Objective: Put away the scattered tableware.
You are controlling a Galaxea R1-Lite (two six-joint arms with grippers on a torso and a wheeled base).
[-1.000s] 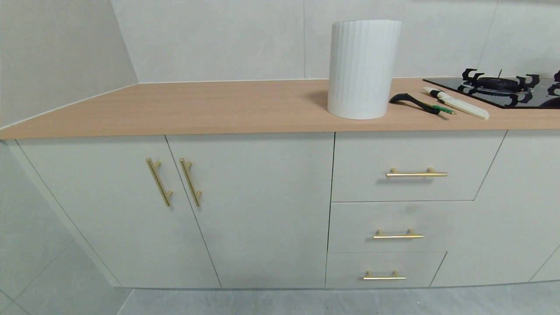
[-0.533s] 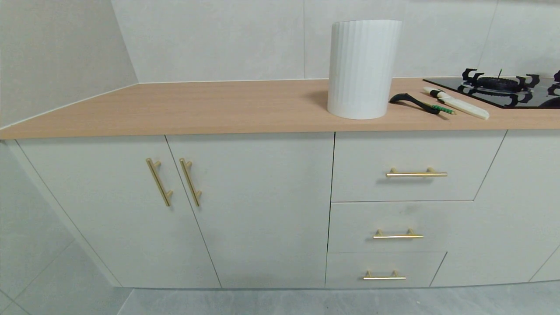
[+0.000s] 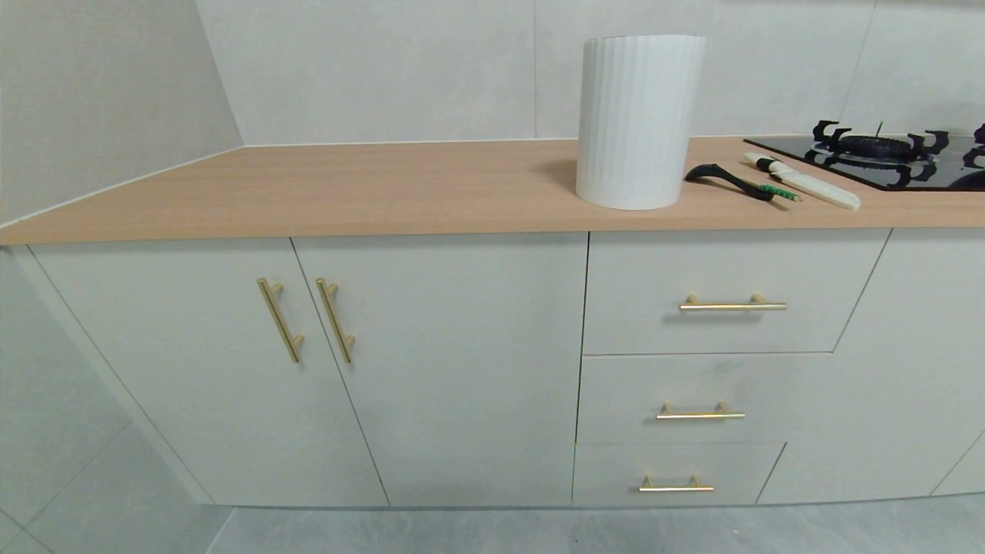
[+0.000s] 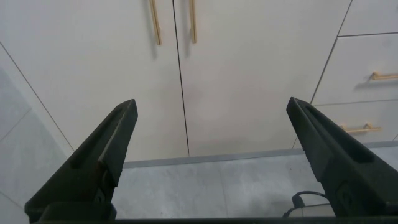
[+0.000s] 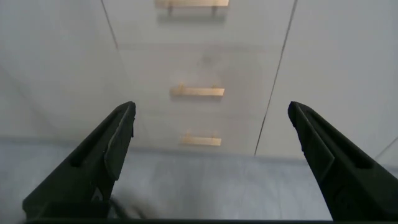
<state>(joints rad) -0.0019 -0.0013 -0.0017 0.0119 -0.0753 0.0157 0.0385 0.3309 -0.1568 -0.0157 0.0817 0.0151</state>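
The scattered tableware lay on the wooden countertop (image 3: 385,185), well above both grippers and touched by neither: a black spoon (image 3: 727,179), a pair of green-tipped chopsticks (image 3: 779,192) just beside it, and a white knife (image 3: 804,181) on their far side. The spoon's bowl lay near the foot of a tall white ribbed container (image 3: 637,123), which stood upright. The knife reached almost to the edge of the black gas hob (image 3: 877,158).

The left gripper (image 4: 211,107) hung low, its fingers spread wide with nothing between them, facing the double cabinet doors (image 4: 249,74) and their gold handles (image 4: 155,22), with grey floor below it. The right gripper (image 5: 211,109) was likewise spread wide and bare, facing the stack of drawers (image 5: 205,62), the middle drawer handle (image 5: 198,92) straight ahead of its gap.
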